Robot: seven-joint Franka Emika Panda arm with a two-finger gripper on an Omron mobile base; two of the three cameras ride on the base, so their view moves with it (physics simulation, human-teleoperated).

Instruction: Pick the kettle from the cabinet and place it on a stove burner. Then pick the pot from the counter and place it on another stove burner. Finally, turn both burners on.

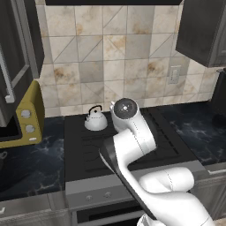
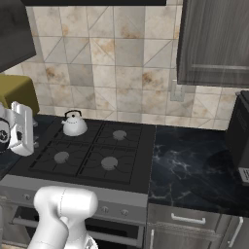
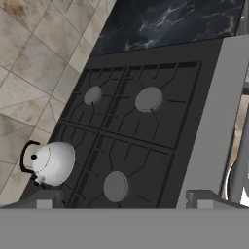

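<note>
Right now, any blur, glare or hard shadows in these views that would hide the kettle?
Left base view: soft, slightly blurry, kettle clear behind the arm. Right base view: even light, faint sheen on the counter, no hard shadows. Hand view: tilted, kettle sharp beside the bare burners.

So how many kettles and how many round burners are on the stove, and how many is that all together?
kettle: 1
empty burners: 3
burner under the kettle, hidden beneath it: 1
Total: 5
</note>
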